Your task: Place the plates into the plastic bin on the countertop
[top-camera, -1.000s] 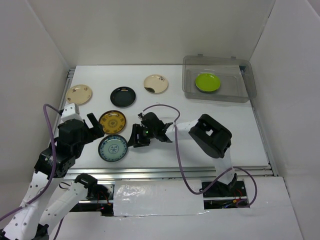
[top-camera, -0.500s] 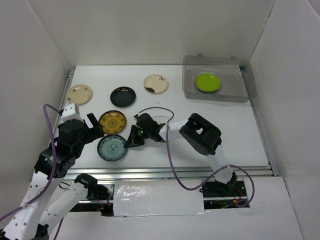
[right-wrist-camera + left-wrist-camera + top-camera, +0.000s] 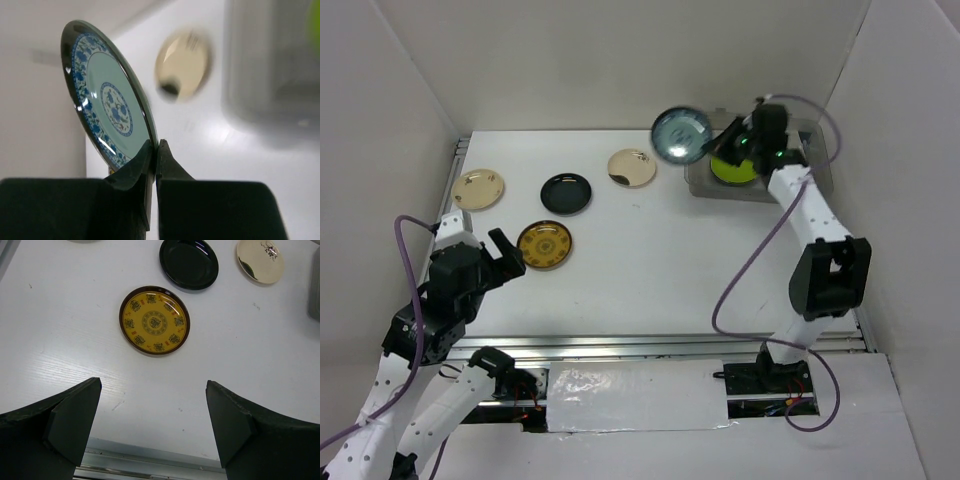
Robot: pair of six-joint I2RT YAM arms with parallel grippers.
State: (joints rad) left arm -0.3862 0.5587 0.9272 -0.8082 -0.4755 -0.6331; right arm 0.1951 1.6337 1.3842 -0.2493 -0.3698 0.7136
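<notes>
left arm (image 3: 395,375), right arm (image 3: 807,210): white links, black joints | cables (image 3: 730,287): purple | jaws: black wedges

1. In the right wrist view, the cream plate (image 3: 184,62) and the bin (image 3: 265,70) were blurred, and the lime plate (image 3: 315,20) was only a sliver at the edge.
2. The teal plate's (image 3: 107,107) lower rim was hidden inside the right gripper (image 3: 155,146).
3. The left wrist view's top edge cut the black plate (image 3: 189,262).
4. From above, the gripper covered part of the lime plate.

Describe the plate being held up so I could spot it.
Find the clear plastic bin at the far right. Just left of it, the right arm's fingers pinch a plate by its rim in mid-air. It alone is teal with blue patterning.
</notes>
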